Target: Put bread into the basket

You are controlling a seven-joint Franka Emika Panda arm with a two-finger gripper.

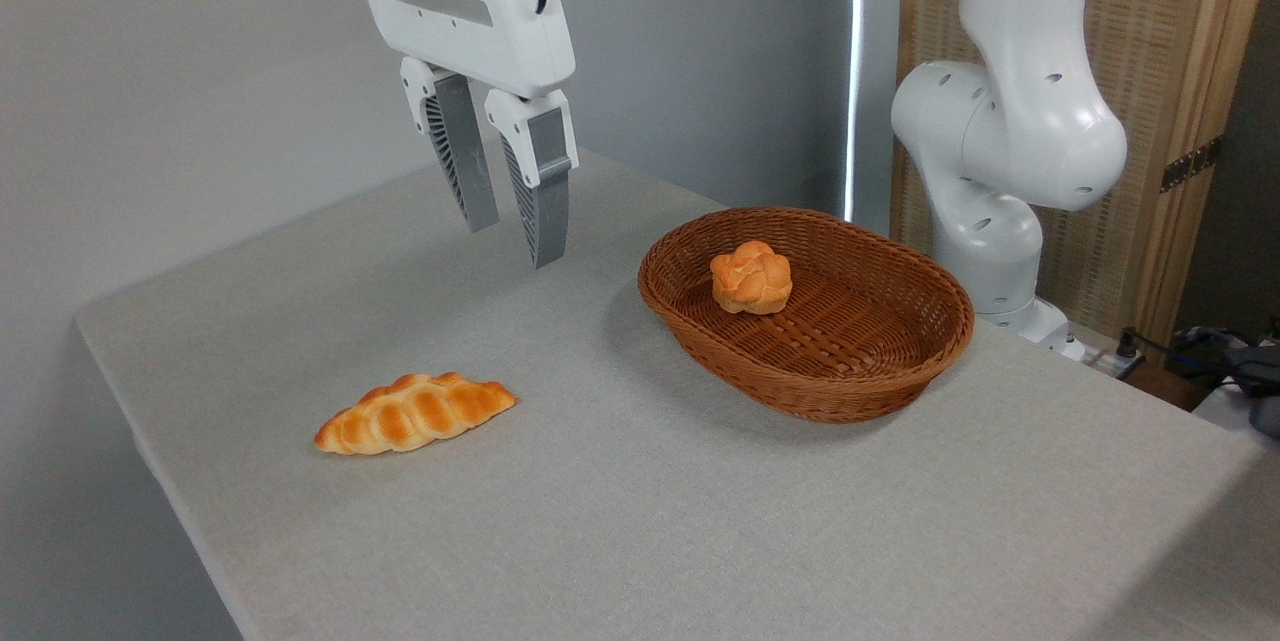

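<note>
- Hovering well above the table (700,521), the gripper (515,241) holds nothing; its jaws stand fully open, with a wide gap between the fingertips.
- The bread (415,412) lies flat near the table's left edge, untouched, well apart from the basket (850,391) by the far right edge.
- A round bun (751,277) already sits inside the basket, toward its far end.
- Judging by this, the reach-and-grasp step is at hand: the jaws likely need a descent toward the loaf, below and nearer the camera.
- Bare cloth lies between loaf and basket, giving clear carrying room; the basket's near half is free.
</note>
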